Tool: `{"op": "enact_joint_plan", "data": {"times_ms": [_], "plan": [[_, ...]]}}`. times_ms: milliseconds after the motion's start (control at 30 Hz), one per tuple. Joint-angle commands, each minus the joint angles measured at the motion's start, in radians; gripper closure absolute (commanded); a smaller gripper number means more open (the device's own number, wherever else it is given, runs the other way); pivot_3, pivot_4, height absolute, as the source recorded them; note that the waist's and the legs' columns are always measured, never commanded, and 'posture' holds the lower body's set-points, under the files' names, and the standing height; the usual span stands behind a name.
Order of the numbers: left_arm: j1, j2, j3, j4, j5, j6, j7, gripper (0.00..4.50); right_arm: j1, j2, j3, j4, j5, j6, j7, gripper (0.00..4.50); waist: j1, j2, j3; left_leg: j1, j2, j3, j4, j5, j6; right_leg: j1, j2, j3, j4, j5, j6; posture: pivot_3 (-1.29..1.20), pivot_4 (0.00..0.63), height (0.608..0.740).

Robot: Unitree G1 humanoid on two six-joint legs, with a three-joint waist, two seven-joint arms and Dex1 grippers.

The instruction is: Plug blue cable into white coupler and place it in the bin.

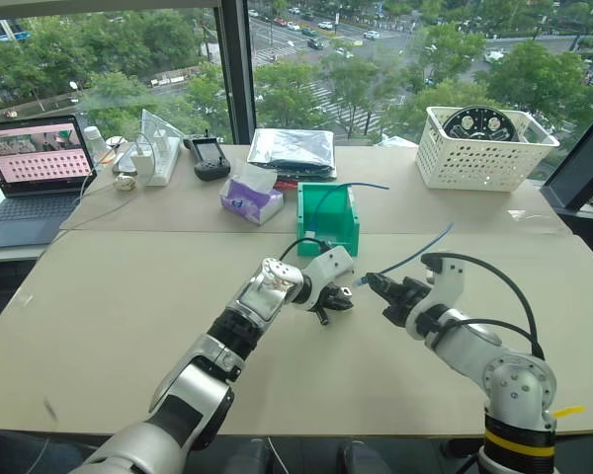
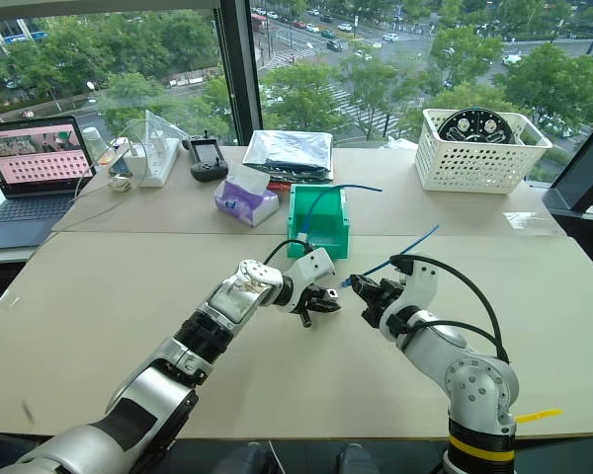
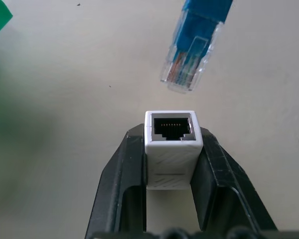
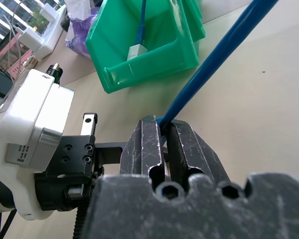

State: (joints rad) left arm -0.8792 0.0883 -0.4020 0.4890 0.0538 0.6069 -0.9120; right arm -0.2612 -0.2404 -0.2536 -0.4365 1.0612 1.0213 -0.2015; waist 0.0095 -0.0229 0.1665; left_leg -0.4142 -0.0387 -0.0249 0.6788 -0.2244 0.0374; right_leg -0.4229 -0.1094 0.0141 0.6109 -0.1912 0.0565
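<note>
Left gripper (image 3: 170, 164) clamps the white coupler (image 3: 170, 144); right gripper (image 4: 165, 137) pinches the blue cable (image 4: 214, 59), plug just off the socket (slightly skewed); likely to jam on the rim.

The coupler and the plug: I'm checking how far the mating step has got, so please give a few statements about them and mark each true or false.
1. The left gripper holds the white coupler between its fingers. True.
2. The blue cable's plug is already seated in the coupler's socket. False: the plug hangs just short of the open socket, apart from it.
3. The right gripper is shut on the blue cable. True.
4. The green bin holds nothing. False: another blue cable with a white coupler lies in it.
</note>
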Motion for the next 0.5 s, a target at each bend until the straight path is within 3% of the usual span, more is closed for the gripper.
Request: {"op": "enact_joint_plan", "data": {"times_ms": [33, 500], "plan": [[0.029, -0.002, -0.031, 0.011, 0.001, 0.011, -0.017, 3.81, 0.012, 0.017, -0.004, 0.0, 0.013, -0.028, 0.027, 4.5, 0.0, 0.0, 0.0, 0.0, 0.0, 0.0, 0.0, 0.0, 0.0, 0.0, 0.0, 0.0, 0.0, 0.0, 0.0, 0.0, 0.15, 0.728], [0.034, -0.003, -0.029, -0.016, -0.006, 0.021, -0.017, 3.81, 0.011, -0.033, 0.059, 0.046, -0.079, -0.005, 0.105, 4.5, -0.002, 0.0, 0.0, 0.001, 0.0, 0.0, 0.0, 0.0, 0.0, 0.0, 0.0, 0.0, 0.0, 0.0, 0.0, 0.0, 0.15, 0.728]]}}
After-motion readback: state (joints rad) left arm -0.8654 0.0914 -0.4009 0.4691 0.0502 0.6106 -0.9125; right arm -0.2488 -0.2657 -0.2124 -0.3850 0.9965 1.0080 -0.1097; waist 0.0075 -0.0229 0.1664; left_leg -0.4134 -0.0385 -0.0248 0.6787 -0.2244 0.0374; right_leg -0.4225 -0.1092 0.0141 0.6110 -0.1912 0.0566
